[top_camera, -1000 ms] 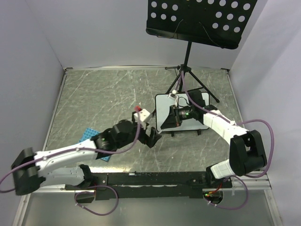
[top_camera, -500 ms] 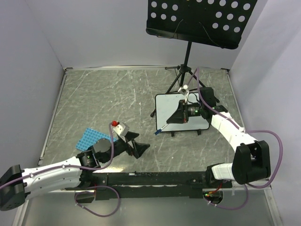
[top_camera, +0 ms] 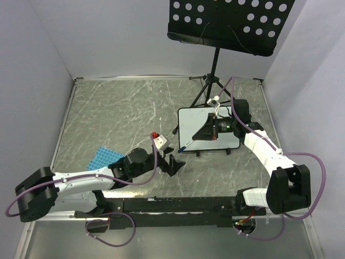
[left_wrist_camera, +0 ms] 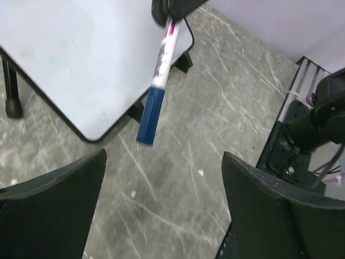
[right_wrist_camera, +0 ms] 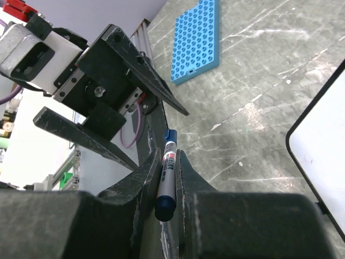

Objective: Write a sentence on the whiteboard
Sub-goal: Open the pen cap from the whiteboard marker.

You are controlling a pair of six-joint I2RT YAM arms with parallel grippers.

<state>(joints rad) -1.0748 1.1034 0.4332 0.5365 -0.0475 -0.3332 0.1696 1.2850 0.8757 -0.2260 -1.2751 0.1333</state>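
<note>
Whiteboard (top_camera: 186, 121), plain white, dark rim, black feet; right gripper (top_camera: 194, 138) clenched on marker (top_camera: 184, 148), left gripper (top_camera: 173, 163) released.

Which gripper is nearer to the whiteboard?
The right. The right gripper hangs over the whiteboard, shut on a marker. The left gripper, open, is off the board's near left corner, above the table.

The right gripper (top_camera: 196, 137) hangs over the whiteboard (top_camera: 190, 120), clamped on a marker (top_camera: 185, 147) whose blue end passes the board's near left corner. The left gripper (top_camera: 174, 164), jaws spread, is just beside that end. A blue plate (top_camera: 103, 158) lies further left.
</note>
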